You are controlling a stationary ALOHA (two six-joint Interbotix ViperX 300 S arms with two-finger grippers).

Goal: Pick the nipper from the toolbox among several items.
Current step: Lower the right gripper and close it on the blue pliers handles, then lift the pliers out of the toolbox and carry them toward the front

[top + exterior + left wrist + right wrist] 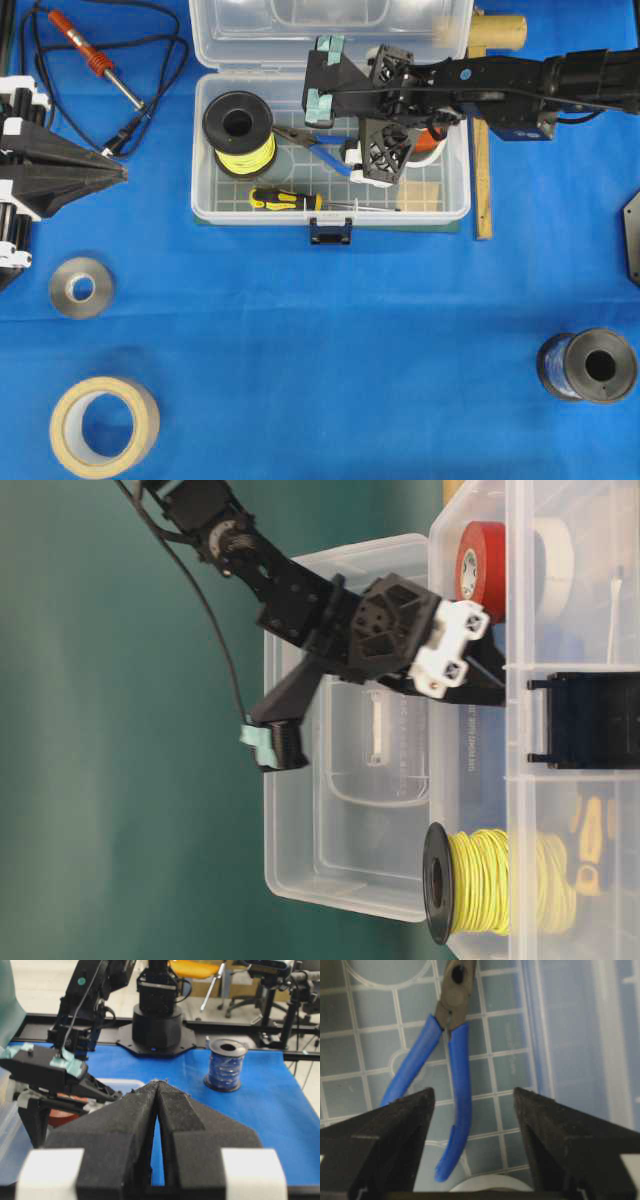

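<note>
Blue-handled small pliers with thin dark metal jaws, the nipper (318, 148), are lying flat on the grid-patterned bottom of the clear plastic rectangular toolbox (205, 190), near its middle, between the black spool of yellow wire (239, 132) and the right gripper (323, 75). In the overhead view the nipper's long axis is running slantwise, jaws pointing toward the yellow spool and handles trailing toward the right arm's wrist.

The right gripper's fingers (385, 1135) are standing spread wide, holding nothing, hanging above the open toolbox. In the right wrist view one blue handle is lying in the gap between the fingers while the other is slipping under the left finger, so the gap is not yet sitting squarely over both handles; judging from this, a small shift and a descent are what the grasp is calling for. The fingers' closing line is crossing the handles, which suits a pinch.

The left gripper (110, 175) is hanging well apart, high above the blue cloth-covered surface (350, 350), fingers pressed together, so the right arm is clearly the nearer one.

Room is looking tight: a yellow-and-black screwdriver (285, 200) is lying just toward the toolbox's front wall, the raised see-through lid (330, 30) is standing behind, and a red tape roll (482, 565) is sitting in the box under the right wrist
</note>
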